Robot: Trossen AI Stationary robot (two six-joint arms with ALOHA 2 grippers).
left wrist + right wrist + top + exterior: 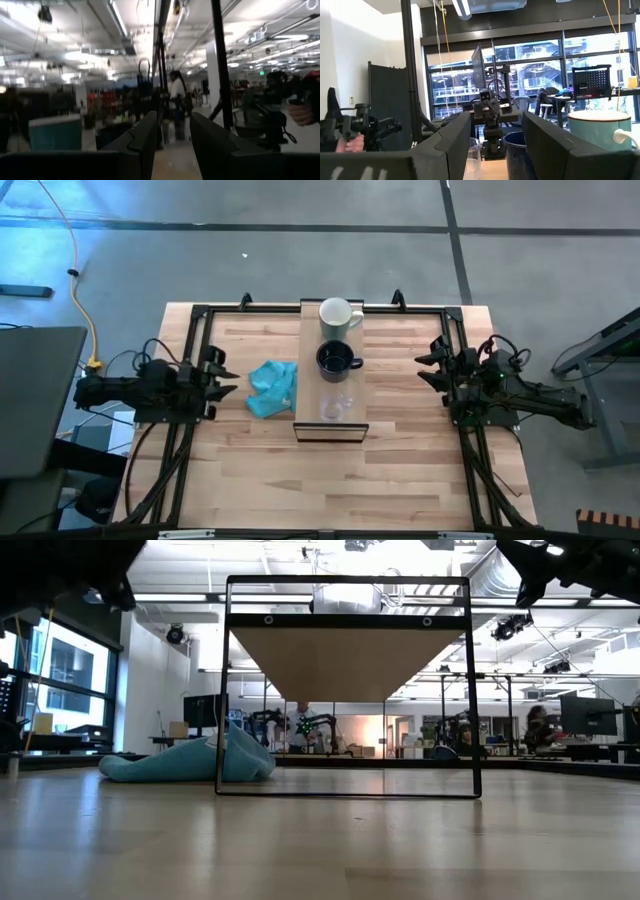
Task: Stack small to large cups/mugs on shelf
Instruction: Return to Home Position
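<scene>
Homing: left end effector [224,380] and right end effector [430,370], both released & empty, flank the shelf [310,350] btwn them w/ white mug [337,317], black mug [337,362], glass cup [335,407] in a row; left reaches out slightly, right still, clear of shelf.

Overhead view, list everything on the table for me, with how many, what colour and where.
table: one, light slatted wood, between the two arms
shelf: one, light wood with a dark front edge, mid-table
large mug: one, white from above, far end of the shelf
black mug: one, black, middle of the shelf
glass cup: one, clear, front end of the shelf
cloth: one, teal, on the table beside the shelf, on the left arm's side
left hand: one, dark, open, at the table's left edge
right hand: one, dark, open, at the table's right edge
</scene>
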